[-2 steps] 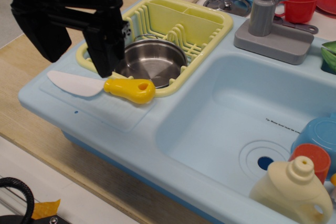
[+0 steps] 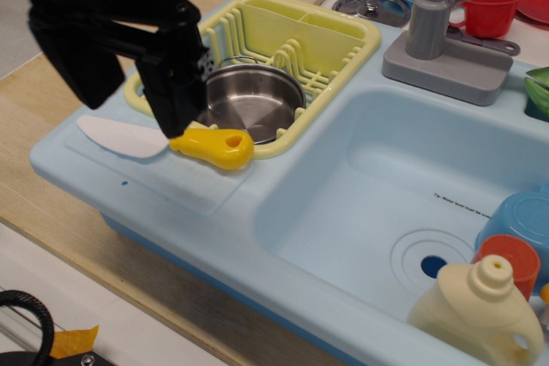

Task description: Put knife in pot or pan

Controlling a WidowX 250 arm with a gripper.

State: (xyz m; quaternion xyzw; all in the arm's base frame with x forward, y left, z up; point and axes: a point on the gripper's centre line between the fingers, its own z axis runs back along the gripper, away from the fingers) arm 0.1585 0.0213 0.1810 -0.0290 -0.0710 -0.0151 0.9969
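Note:
The knife [image 2: 206, 147] lies flat on the light blue drainboard [image 2: 163, 182] left of the sink, white blade pointing left, yellow handle to the right. The steel pot [image 2: 253, 105] stands in the yellow dish rack [image 2: 292, 40] just behind the knife. My black gripper [image 2: 133, 116] hangs over the knife, open and empty. Its right finger [image 2: 171, 96] comes down to where blade meets handle, and its left finger [image 2: 77, 66] is behind the blade's tip. The gripper hides the pot's left part.
The deep sink basin [image 2: 386, 195] lies to the right, with a cream bottle [image 2: 480, 315], an orange cup and a blue cup at its right. A grey faucet [image 2: 437, 23], a flat metal lid [image 2: 371, 6], a red cup [image 2: 489, 10] and blue dishes stand behind.
My gripper has turned slightly, staying over the knife. The knife and pot have not moved.

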